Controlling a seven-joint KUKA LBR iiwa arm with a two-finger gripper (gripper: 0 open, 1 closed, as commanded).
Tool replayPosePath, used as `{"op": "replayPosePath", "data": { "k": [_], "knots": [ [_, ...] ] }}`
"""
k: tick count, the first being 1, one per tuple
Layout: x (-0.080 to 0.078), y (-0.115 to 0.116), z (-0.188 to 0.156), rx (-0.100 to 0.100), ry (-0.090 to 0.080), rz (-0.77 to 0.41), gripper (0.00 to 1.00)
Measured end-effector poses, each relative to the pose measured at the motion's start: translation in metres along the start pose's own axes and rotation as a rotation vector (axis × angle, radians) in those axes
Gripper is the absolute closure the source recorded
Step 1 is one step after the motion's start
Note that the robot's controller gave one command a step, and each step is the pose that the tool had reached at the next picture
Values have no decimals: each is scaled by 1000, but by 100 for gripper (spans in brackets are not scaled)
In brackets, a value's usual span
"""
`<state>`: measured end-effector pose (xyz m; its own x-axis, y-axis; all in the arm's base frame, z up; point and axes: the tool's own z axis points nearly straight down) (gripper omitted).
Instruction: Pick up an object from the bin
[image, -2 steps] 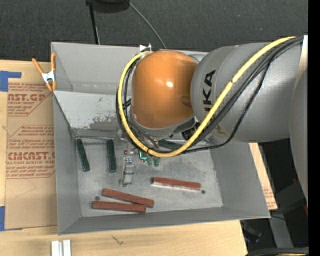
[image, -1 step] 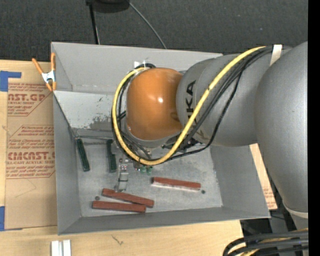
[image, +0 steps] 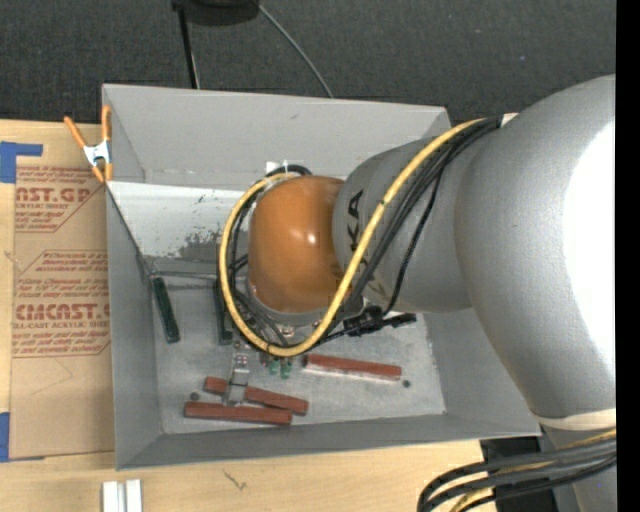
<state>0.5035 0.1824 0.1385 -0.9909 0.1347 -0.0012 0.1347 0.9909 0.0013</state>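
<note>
Camera view has the gripper (image: 240, 380) down low over two reddish-brown flat sticks (image: 240, 413) lying by the bin's (image: 130, 330) near wall, though whether it's open or clamped, I can't tell. Those sticks look light, stiff and thin, so they're probably best pinched across the narrow width, mid-length.

Arm reaching in from the right.
The grey arm (image: 520, 230) bends down-left; an orange cover (image: 290, 250) caps the wrist, yellow and black cables (image: 229, 262) loop round it, and the jaws point downward beneath.
</note>
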Motion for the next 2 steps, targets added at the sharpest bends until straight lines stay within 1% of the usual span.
{"op": "replayPosePath", "data": {
  "k": [1,2],
  "knots": [
    [1,-32,35,1,2,-41,0],
    [23,-4,66,-1,0,-139,100]
  ]
}}
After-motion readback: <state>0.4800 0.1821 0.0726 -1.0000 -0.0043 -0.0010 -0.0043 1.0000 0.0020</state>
